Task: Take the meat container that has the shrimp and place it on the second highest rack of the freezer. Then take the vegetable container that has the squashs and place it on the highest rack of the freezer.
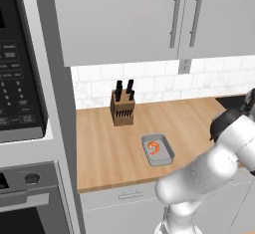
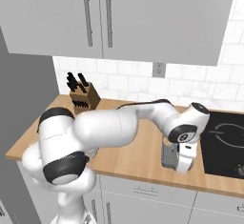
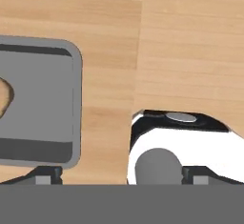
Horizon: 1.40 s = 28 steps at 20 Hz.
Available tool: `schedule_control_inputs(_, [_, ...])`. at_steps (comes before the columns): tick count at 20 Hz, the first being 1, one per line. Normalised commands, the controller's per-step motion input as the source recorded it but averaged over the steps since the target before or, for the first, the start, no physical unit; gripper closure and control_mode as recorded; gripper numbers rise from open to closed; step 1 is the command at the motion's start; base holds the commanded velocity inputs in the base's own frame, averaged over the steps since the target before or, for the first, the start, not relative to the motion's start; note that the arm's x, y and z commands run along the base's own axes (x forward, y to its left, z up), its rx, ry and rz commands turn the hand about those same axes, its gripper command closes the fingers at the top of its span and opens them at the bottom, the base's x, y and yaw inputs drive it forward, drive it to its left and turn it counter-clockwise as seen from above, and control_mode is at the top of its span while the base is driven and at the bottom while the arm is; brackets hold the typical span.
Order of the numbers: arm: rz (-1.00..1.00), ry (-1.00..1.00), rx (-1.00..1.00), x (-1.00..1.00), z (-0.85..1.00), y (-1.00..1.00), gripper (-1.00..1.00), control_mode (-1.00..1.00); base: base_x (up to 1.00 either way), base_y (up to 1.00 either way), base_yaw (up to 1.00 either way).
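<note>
**A:** Where does the gripper (image 3: 123, 176) stand, and is it carrying anything?

**B:** Its fingers are spread wide with nothing between them. It hangs low over the counter (image 1: 109, 148) near the front edge, just beside the vegetable container (image 3: 52, 99). That tray sits close to the cooktop (image 2: 226, 142), and a bit of tan squash (image 3: 4, 96) shows at one side of the hand view.

**A:** But the shrimp tray goes first.

**B:** Yes. The meat container (image 1: 160, 161) lies further along the counter, near the front edge and out in front of the knife block (image 1: 122, 107) at the back wall. The shrimp (image 1: 154, 149) is curled inside it. Nothing is touching it.

**A:** So how should the arm take this step?

**B:** Probably it should lift a little so the fingers clear the dark tray's rim, then travel along the front edge until the hand is over the light tray. The tray lies slightly askew to the counter edge, so the wrist likely needs turning to match it.

**A:** And the grip?

**B:** One finger inside a wall and one outside, away from the shrimp. The rim is shallow, so the fingers should go right down before they close. A pinch near the middle of a side should keep the tray level.
</note>
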Motion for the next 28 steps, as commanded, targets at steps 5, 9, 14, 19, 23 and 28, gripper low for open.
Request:
schedule_control_inputs(5, [-0.01, 0.00, 0.08, 0.12, -0.35, 0.00, -1.00, -1.00, 0.00, 0.00, 0.00])
schedule_control_inputs(9, [-0.03, -0.01, 0.00, 0.09, -0.39, 0.00, -1.00, -1.00, 0.00, 0.00, 0.00])
schedule_control_inputs(14, [-0.08, 0.00, 0.00, 0.48, -0.23, 0.00, -1.00, -1.00, 0.00, 0.00, 0.00])
schedule_control_inputs(19, [-0.09, -0.01, 0.00, 0.25, -0.26, 0.00, -1.00, -1.00, 0.00, 0.00, 0.00])
schedule_control_inputs(23, [-0.01, -0.06, 0.00, 0.00, -0.42, -0.09, -1.00, -1.00, 0.00, 0.00, 0.00])
schedule_control_inputs(28, [0.00, -0.01, -0.01, 0.10, -0.44, -0.05, 1.00, -1.00, 0.00, 0.00, 0.00])
